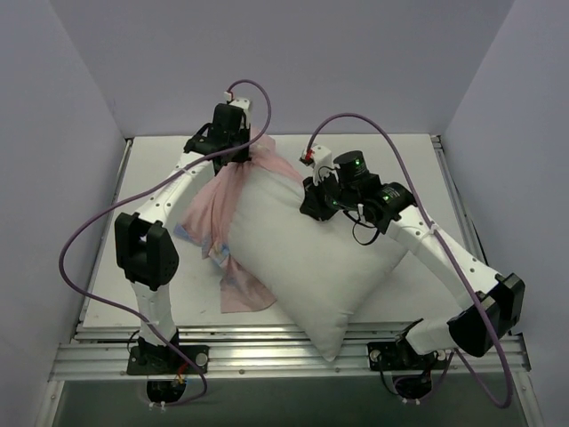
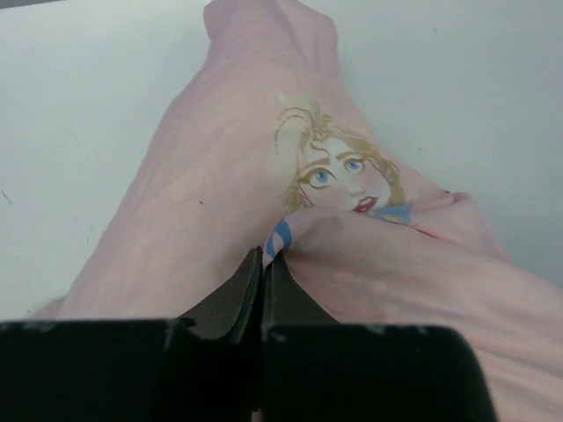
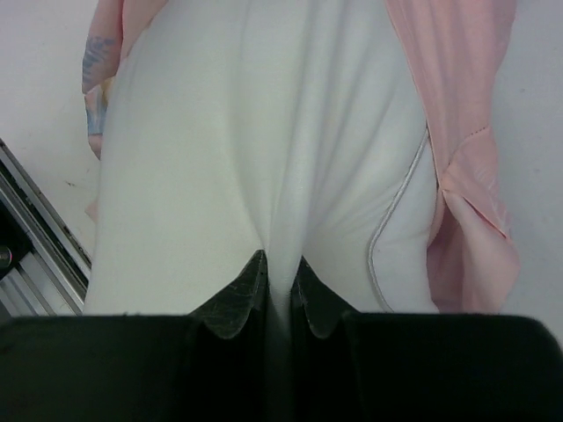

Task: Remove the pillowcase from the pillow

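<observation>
Far corner of the pillow (image 1: 311, 258) hidden under the bunched pillowcase (image 1: 213, 209)

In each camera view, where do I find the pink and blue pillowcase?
Top external: the thin pink-and-blue fabric pillowcase lies left of centre, along the left side of the plump white pillow.
Left wrist: the pillowcase fills most of the picture, with the cartoon face in the middle.
Right wrist: the pillowcase is a pink strip at the right edge, with a scrap at upper left.
Shared landmark: the white table.
</observation>
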Robot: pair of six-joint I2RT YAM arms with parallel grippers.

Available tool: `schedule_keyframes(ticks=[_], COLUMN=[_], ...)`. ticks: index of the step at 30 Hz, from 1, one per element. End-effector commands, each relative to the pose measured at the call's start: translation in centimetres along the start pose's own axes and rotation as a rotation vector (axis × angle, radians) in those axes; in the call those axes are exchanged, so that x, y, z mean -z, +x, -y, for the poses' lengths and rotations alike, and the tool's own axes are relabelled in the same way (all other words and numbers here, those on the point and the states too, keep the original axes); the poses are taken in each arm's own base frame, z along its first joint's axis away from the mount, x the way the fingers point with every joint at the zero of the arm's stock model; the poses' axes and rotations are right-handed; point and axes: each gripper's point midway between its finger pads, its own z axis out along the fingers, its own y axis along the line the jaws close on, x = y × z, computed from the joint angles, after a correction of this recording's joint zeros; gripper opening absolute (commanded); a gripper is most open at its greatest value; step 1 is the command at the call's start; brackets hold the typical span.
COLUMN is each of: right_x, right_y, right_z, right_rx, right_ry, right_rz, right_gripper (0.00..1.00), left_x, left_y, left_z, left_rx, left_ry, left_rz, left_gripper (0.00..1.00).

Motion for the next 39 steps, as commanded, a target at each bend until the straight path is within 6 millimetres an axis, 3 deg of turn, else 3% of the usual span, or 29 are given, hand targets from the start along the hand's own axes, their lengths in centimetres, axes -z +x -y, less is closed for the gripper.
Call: schedule_keyframes(ticks=[1,6,9,15,19,24,27,28,29,31,32,34,35,36,39], right_x=[5.0,10.2,12.3,14.6,15.4,14.9,12.8,11.6,10.7,8.6,8.2,7.5,7.4,7.7,8.2], right_y=[-0.6,-3.7,-4.7,-5.3,-5.4,-3.9,-1.4,-0.4,0.5,2.6,2.7,3.5,3.3,2.9,2.0], right_z=[-2.1,-1.3,-0.3,1.3,1.7,3.6,5.5,5.8,5.9,6.6,6.9,7.6,7.9,8.5,9.0], right_rx=[-0.018,-0.011,0.003,0.008,-0.002,-0.039,-0.105,-0.126,-0.142,-0.201,-0.216,-0.239,-0.244,-0.242,-0.22], right_ry=[-0.036,0.029,0.08,0.153,0.181,0.256,0.309,0.304,0.292,0.294,0.302,0.334,0.349,0.388,0.42], right_rz=[0.044,0.161,0.182,0.218,0.234,0.19,0.11,0.069,0.038,-0.036,-0.038,-0.056,-0.047,-0.036,-0.031], right_gripper=[0.0,0.0,0.0,0.0,0.0,0.0,0.0,0.0,0.0,0.0,0.0,0.21,0.31,0.5,0.71], left_x=[2.0,1.4,1.0,-0.5,-2.0,-4.1,-5.1,-4.7,-4.7,-3.5,-3.2,-1.3,-0.6,1.1,3.7], left_y=[-6.9,-6.6,-6.3,-3.9,-0.8,2.8,3.4,2.1,2.6,0.5,0.5,-1.8,-2.4,-3.7,-4.7], left_z=[-9.2,-10.8,-10.9,-12.5,-13.8,-13.6,-10.3,-8.1,-7.2,-5.2,-4.9,-4.0,-3.9,-3.8,-3.3], left_rx=[0.189,0.211,0.205,0.216,0.249,0.28,0.301,0.296,0.29,0.28,0.279,0.277,0.279,0.28,0.277], left_ry=[-0.321,-0.338,-0.318,-0.353,-0.366,-0.335,-0.175,-0.085,-0.054,0.024,0.038,0.092,0.099,0.11,0.126], left_rz=[0.254,0.236,0.223,0.143,0.054,-0.038,-0.046,-0.001,-0.005,0.06,0.068,0.13,0.146,0.18,0.209], left_gripper=[0.02,0.02,0.02,0.02,0.02,0.02,0.03,0.05,0.07,0.19,0.33,0.46,0.62,0.69,0.85])
